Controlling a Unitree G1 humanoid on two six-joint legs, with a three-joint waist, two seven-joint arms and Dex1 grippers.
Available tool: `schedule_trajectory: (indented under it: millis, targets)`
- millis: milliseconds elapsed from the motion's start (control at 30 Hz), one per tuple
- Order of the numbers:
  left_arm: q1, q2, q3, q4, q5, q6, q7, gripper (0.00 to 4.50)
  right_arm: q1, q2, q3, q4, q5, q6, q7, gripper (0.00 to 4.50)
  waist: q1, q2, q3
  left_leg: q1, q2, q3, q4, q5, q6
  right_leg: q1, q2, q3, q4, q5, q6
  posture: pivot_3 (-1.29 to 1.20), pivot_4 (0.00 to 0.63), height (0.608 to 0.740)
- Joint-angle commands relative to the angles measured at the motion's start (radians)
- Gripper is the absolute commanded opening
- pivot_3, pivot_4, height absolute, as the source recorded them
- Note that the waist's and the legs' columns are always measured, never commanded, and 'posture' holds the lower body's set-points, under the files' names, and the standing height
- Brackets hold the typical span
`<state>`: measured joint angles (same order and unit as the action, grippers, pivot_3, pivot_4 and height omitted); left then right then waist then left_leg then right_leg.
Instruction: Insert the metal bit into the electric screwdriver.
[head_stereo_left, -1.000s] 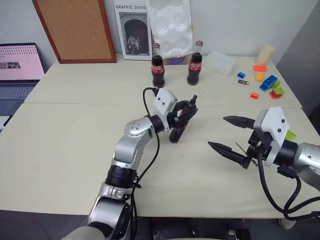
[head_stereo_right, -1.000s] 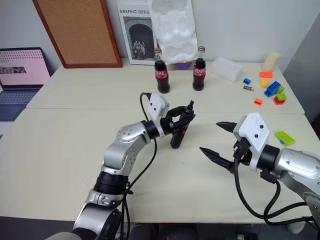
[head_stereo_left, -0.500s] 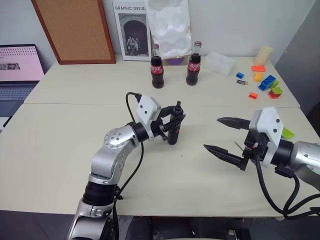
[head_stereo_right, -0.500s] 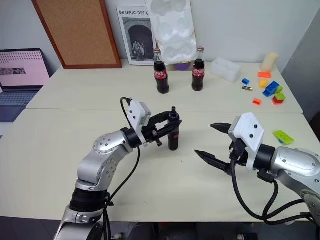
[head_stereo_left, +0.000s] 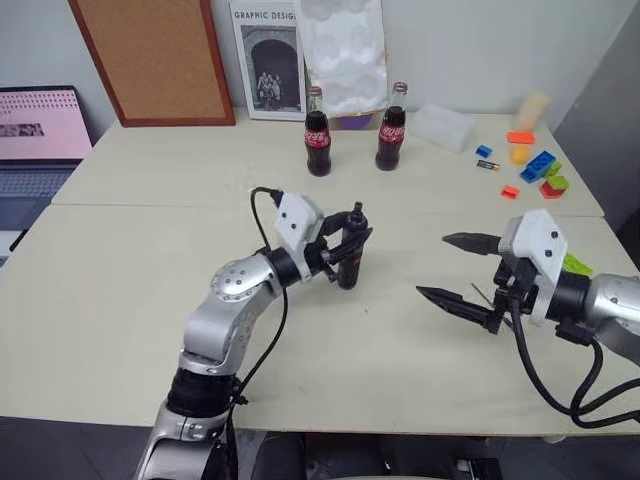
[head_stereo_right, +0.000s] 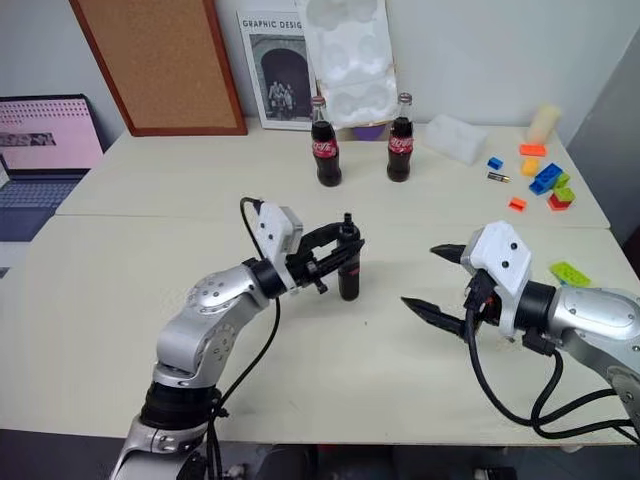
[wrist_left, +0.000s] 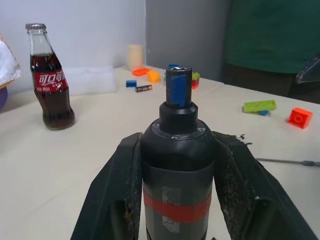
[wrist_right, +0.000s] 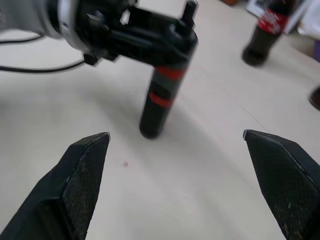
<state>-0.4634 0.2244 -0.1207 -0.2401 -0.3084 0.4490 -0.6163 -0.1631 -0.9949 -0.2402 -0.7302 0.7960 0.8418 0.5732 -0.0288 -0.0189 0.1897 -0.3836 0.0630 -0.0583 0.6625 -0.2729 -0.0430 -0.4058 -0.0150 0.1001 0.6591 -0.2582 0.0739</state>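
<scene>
The electric screwdriver (head_stereo_left: 347, 268) is held nearly upright over the table's middle, black with red bands and its small blue tip (wrist_left: 178, 90) up. Its lower end is in the air above the tabletop. My left gripper (head_stereo_left: 349, 240) is shut on its upper body, a finger on each side (wrist_left: 120, 170). My right gripper (head_stereo_left: 432, 265) hovers to the right of it, open wide and pointing at the screwdriver (wrist_right: 160, 95), with nothing between the fingers. The metal bit (wrist_left: 286, 161) lies flat on the table as a thin grey rod, just by the right gripper (head_stereo_left: 478, 293).
Two cola bottles (head_stereo_left: 318, 145) (head_stereo_left: 390, 140) stand behind the screwdriver. Coloured toy bricks (head_stereo_left: 535, 165) lie at the back right, and a green one (head_stereo_left: 572, 265) by my right wrist. A laptop (head_stereo_left: 35, 140) sits far left. A person in green (wrist_left: 270, 40) stands beyond the table.
My left arm's elbow has swung down and to the left. The screwdriver has gone from tilted to nearly upright. The right gripper has stayed open, almost in place.
</scene>
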Motion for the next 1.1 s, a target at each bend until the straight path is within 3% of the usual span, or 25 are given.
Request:
schedule_trajectory:
  millis: [33,333,567,867,967,1100]
  targets:
    - [-0.080,-0.045,-0.018,-0.040,0.006,-0.074,0.021,1.64,0.030,-0.064,-0.053,0.079,-0.083,0.004,0.025,4.50,0.003,0.000,0.000,-0.001,0.000,0.000,0.000,0.000,0.000,0.000,0.000,0.000,-0.001,0.000,0.000,0.00,0.150,0.740]
    - [-0.039,-0.111,-0.087,0.032,0.053,-0.187,0.030,1.64,0.048,-0.121,-0.009,0.280,-0.211,0.036,0.061,4.50,-0.003,0.000,0.000,0.000,0.000,0.001,-0.002,0.000,0.000,-0.001,0.000,0.000,-0.002,0.002,-0.003,0.00,0.150,0.740]
    - [-0.002,-0.126,-0.107,0.049,0.083,-0.245,0.052,1.64,0.035,-0.155,0.123,0.369,-0.277,0.135,0.091,4.50,-0.001,0.000,0.000,-0.001,0.000,0.001,0.000,0.000,0.000,-0.001,0.000,0.001,-0.002,0.002,-0.002,0.00,0.150,0.740]
    - [0.014,-0.124,-0.125,0.048,0.099,-0.267,0.049,1.64,-0.160,-0.125,0.312,0.549,-0.317,0.253,0.182,4.50,-0.003,0.001,0.000,0.000,0.000,0.001,-0.001,0.000,0.000,-0.001,0.000,0.001,-0.002,0.001,-0.002,0.00,0.150,0.740]
    - [0.016,-0.127,-0.125,0.048,0.105,-0.280,0.058,1.64,-0.223,-0.119,0.374,0.599,-0.336,0.272,0.218,4.05,-0.002,0.001,0.000,0.000,0.000,0.001,-0.001,0.000,0.000,-0.001,0.000,0.001,-0.002,0.002,-0.002,0.00,0.150,0.740]
    - [0.016,-0.129,-0.128,0.047,0.107,-0.278,0.062,1.64,-0.278,-0.128,0.452,0.630,-0.372,0.274,0.272,3.13,-0.001,0.001,0.000,0.000,0.000,0.001,-0.001,0.000,0.000,-0.001,0.000,0.001,-0.002,0.002,-0.003,0.00,0.150,0.740]
